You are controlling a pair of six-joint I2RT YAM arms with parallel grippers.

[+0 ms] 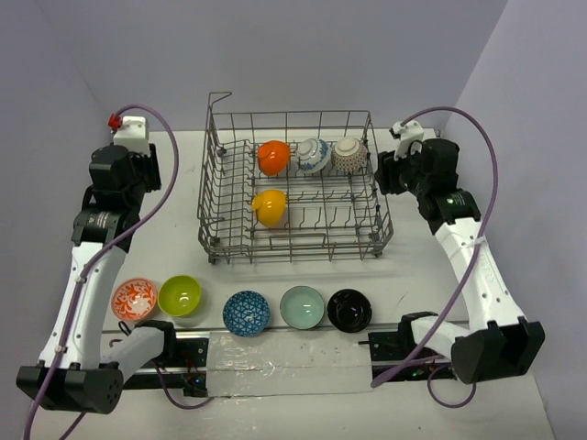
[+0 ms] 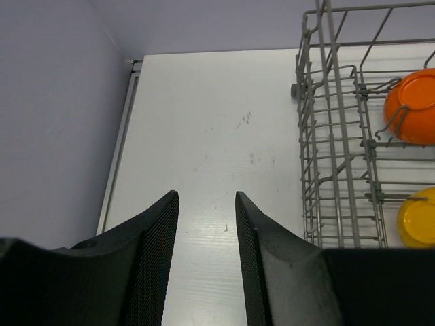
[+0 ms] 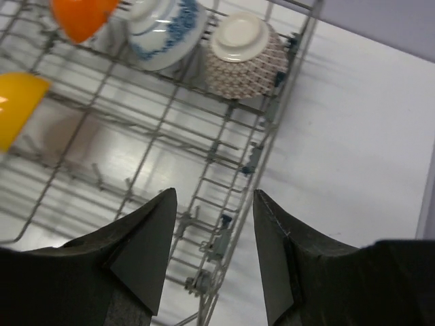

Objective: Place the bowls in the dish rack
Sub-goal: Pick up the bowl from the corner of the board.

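Note:
The grey wire dish rack [image 1: 292,256] stands mid-table. Its back row holds an orange bowl [image 1: 272,157], a blue-patterned bowl [image 1: 313,154] and a cream, brown-patterned bowl [image 1: 348,154]; a yellow bowl [image 1: 270,207] sits one row nearer. In a line on the table lie a red-and-white bowl [image 1: 134,299], a lime green bowl [image 1: 180,295], a blue-patterned bowl [image 1: 246,313], a pale teal bowl [image 1: 302,306] and a glossy black bowl [image 1: 349,310]. My left gripper [image 2: 207,193] is open over bare table left of the rack [image 2: 333,136]. My right gripper [image 3: 214,191] is open and empty above the rack's right wall [image 3: 253,159].
Grey walls close in the table at the back and on both sides. The left arm [image 1: 115,179] stands left of the rack and the right arm [image 1: 431,179] right of it. Purple cables loop over both arms.

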